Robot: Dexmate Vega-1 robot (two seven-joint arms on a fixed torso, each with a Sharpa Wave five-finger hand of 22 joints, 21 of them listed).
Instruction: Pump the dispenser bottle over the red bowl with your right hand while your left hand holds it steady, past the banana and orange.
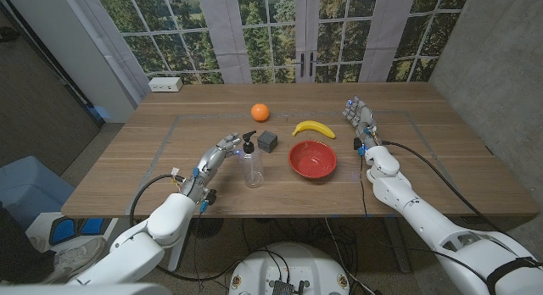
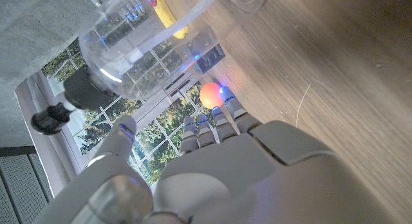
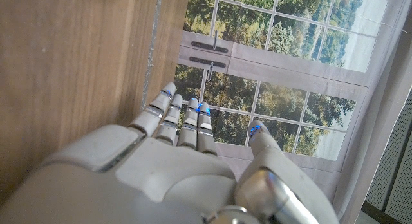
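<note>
dispenser bottle (image 1: 253,162): clear plastic, black pump top (nozzle pointing right), standing upright on the table (image 1: 127,172) just left of red bowl (image 1: 312,158) | left robot hand (image 1: 219,153): reaching beside bottle, fingers apart, gripping nothing | right robot hand (image 1: 360,119): fingers extended, holding nothing, right of banana (image 1: 313,128)

Dispenser bottle (image 2: 138,53) in the left wrist view is running off the top edge — base cut away, and the banana (image 2: 166,11) is showing only as a yellow smear through its clear wall. Orange (image 2: 210,95) is sitting half hidden behind the left hand's fingertips (image 2: 205,124). Head view, centre left: left hand (image 1: 219,153) beside the bottle — contact too small to tell.
</note>
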